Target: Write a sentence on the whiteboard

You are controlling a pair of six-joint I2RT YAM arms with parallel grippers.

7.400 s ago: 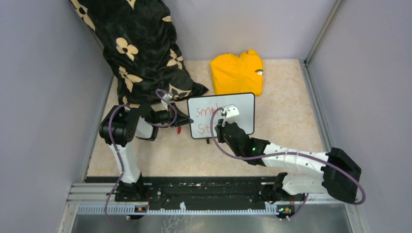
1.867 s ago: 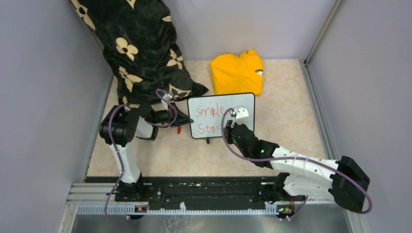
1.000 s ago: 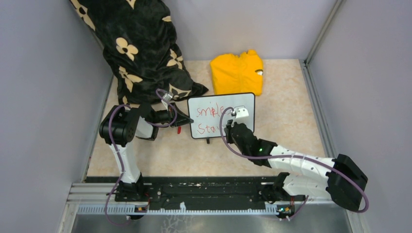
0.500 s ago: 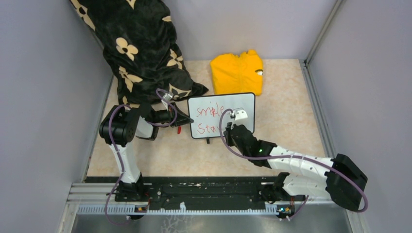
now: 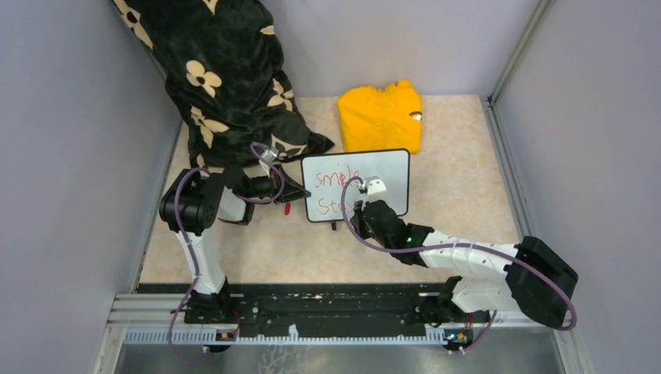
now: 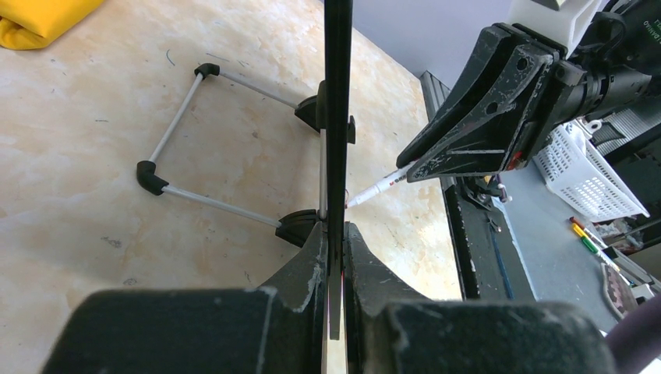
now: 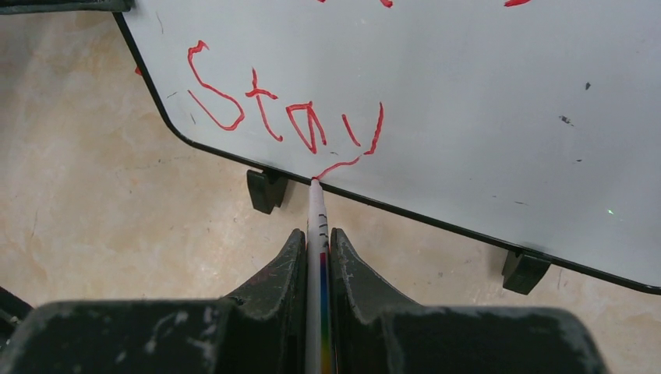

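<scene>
Tabletop (image 5: 468,195); wrist view uncovers half-hidden sentence (image 7: 304,125)

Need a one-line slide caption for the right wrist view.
Right gripper holds a marker, tip on the tail of the y in red "Stay" at the whiteboard's lower edge.

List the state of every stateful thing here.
whiteboard: propped on its stand, partly written
sentence: red, lower line reads "Stay"
marker: uncapped, tip touching the y's tail
left end effector: shut on whiteboard's edge
right end effector: shut on marker
yellow garment: folded, lying flat
</scene>
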